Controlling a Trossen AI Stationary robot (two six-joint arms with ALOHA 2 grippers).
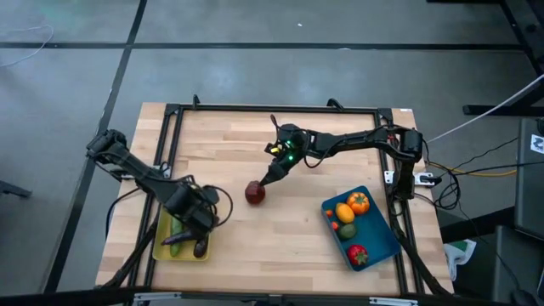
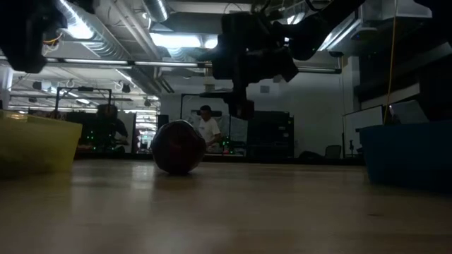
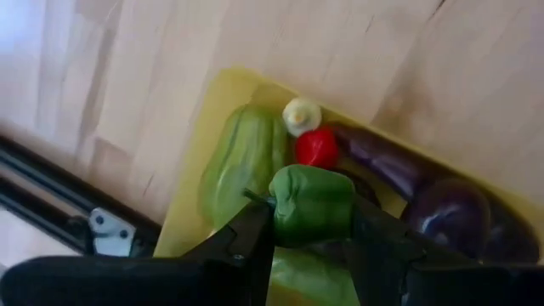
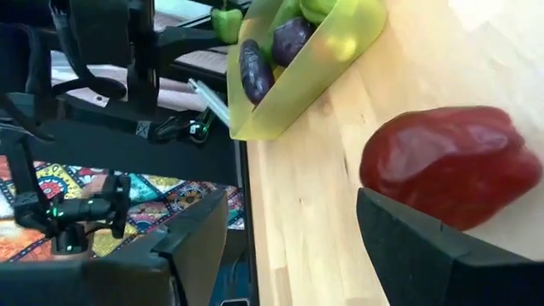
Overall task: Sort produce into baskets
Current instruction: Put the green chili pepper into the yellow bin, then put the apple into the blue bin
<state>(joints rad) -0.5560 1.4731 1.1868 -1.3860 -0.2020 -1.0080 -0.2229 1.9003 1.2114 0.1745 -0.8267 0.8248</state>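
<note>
Produce is nearly sorted. Near the tabletop's front left corner, the yellow basket (image 1: 158, 246) holds a cucumber (image 3: 242, 157), two eggplants (image 3: 446, 212) and a small red piece (image 3: 316, 147). Over it, the left gripper (image 3: 310, 223) pinches a green pepper (image 3: 311, 204) across its lobed sides; it looks light, hard and smooth, so a loose pinch could let it slide. The basket's low walls leave free room to lower it.

Mid-tabletop lies the dark red bell pepper (image 1: 255, 192), alone on bare wood. The right gripper (image 1: 274, 175) hangs just beside it, fingers spread. Glossy and rounded, it would likely roll if nudged; a hold across its widest part seems safest.

By the front right corner, the blue basket (image 1: 382, 246) holds orange, red and green pieces, with some room left.
</note>
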